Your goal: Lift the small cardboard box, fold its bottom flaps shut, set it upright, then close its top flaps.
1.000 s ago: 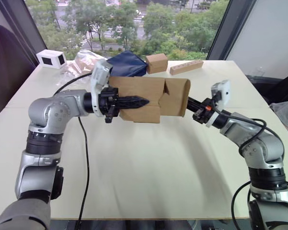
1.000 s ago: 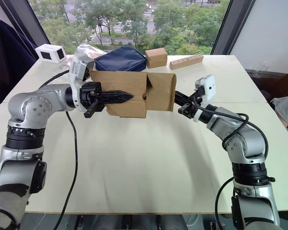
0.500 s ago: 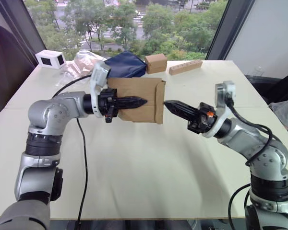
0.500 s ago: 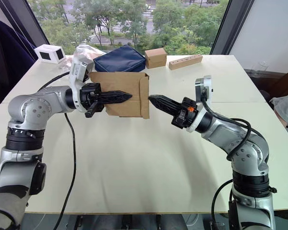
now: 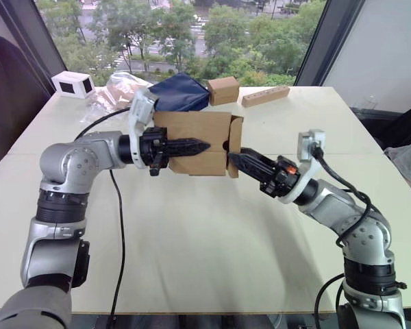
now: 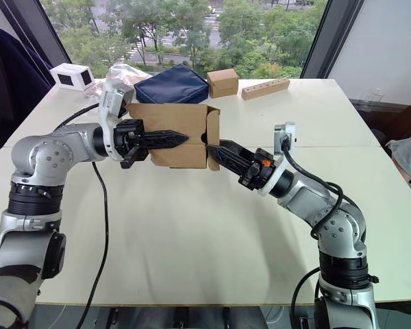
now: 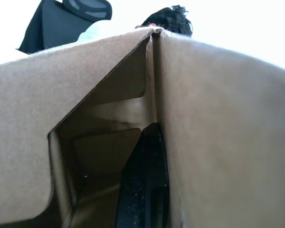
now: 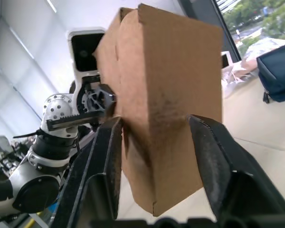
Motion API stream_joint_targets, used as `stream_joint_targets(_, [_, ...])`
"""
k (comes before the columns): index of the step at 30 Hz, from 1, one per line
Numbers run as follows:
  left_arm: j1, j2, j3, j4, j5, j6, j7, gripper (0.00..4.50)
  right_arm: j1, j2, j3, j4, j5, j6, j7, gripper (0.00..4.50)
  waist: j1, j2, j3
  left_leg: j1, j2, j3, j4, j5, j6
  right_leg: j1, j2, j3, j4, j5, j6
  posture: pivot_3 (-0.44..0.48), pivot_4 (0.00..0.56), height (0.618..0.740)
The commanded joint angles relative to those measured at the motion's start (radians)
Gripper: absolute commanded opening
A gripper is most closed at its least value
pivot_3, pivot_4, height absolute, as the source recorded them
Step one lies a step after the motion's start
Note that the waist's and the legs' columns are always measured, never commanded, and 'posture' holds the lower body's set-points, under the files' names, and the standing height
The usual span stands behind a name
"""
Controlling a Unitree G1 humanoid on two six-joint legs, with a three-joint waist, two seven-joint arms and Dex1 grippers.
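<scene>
The small cardboard box [image 5: 192, 130] is held above the table, lying on its side. My left gripper [image 5: 204, 145] is shut on its front wall, with one black finger [image 7: 145, 190] inside the box and the other across the outer face. The flap [image 5: 235, 140] at the box's right end is folded in and stands slightly ajar. Whether it is a top or a bottom flap, I cannot tell. My right gripper [image 5: 234, 159] is open at that end, and in the right wrist view its fingers [image 8: 102, 166] straddle the box's end [image 8: 171, 95].
At the table's far edge stand a smaller squarer cardboard box [image 5: 223, 90], a long wooden block [image 5: 266, 95], a navy bag [image 5: 181, 92], crumpled plastic [image 5: 120, 88] and a white device [image 5: 72, 83]. A black cable [image 5: 120, 226] trails over the table's left side.
The right arm left the back of the box, swung out, then came in at the box's right end. The outspread right flap is now folded in. The left arm held still.
</scene>
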Motion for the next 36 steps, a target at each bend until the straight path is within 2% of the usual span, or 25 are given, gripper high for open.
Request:
stream_joint_targets(1, [-0.013,0.005,0.037,-0.021,-0.028,0.002,-0.004,0.0,0.015,0.047,-0.05,-0.011,0.112,-0.02,-0.015,2.08,0.0,0.0,0.0,0.0,0.0,0.0,0.0,0.0,0.0,0.0,0.0,0.0,0.0,0.0,0.0,0.0,0.15,0.74])
stream_joint_targets(9, [-0.017,0.003,0.038,-0.019,-0.029,0.006,-0.005,0.0,0.036,0.056,-0.045,-0.009,0.112,-0.039,-0.041,2.08,0.0,0.0,0.0,0.0,0.0,0.0,0.0,0.0,0.0,0.0,0.0,0.0,0.0,0.0,0.0,0.0,0.15,0.74])
stream_joint_targets(12, [-0.018,0.001,0.038,-0.017,-0.028,0.005,-0.006,0.0,0.036,0.059,-0.037,-0.007,0.098,-0.048,-0.044,1.26,0.0,0.0,0.0,0.0,0.0,0.0,0.0,0.0,0.0,0.0,0.0,0.0,0.0,0.0,0.0,0.0,0.15,0.74])
stream_joint_targets(15, [-0.017,-0.002,0.037,-0.018,-0.028,0.002,-0.006,0.0,0.035,0.067,-0.034,-0.006,0.102,-0.055,-0.049,0.19,0.0,0.0,0.0,0.0,0.0,0.0,0.0,0.0,0.0,0.0,0.0,0.0,0.0,0.0,0.0,0.0,0.15,0.74])
stream_joint_targets(24, [-0.012,-0.019,0.041,-0.026,-0.033,0.001,0.005,0.0,0.034,0.124,-0.014,-0.014,0.093,-0.091,-0.085,0.19,-0.001,0.0,0.0,0.0,0.0,0.0,0.0,0.0,0.0,0.0,0.0,0.0,0.0,0.0,0.0,0.0,0.15,0.74])
stream_joint_targets(36, [-0.013,-0.042,0.045,-0.023,-0.036,0.002,0.014,0.0,0.047,0.148,0.048,-0.075,0.157,-0.062,-0.117,0.19,-0.001,0.0,0.0,0.0,0.0,0.0,0.0,0.0,0.0,0.0,0.0,0.0,0.0,0.0,0.0,0.0,0.15,0.74])
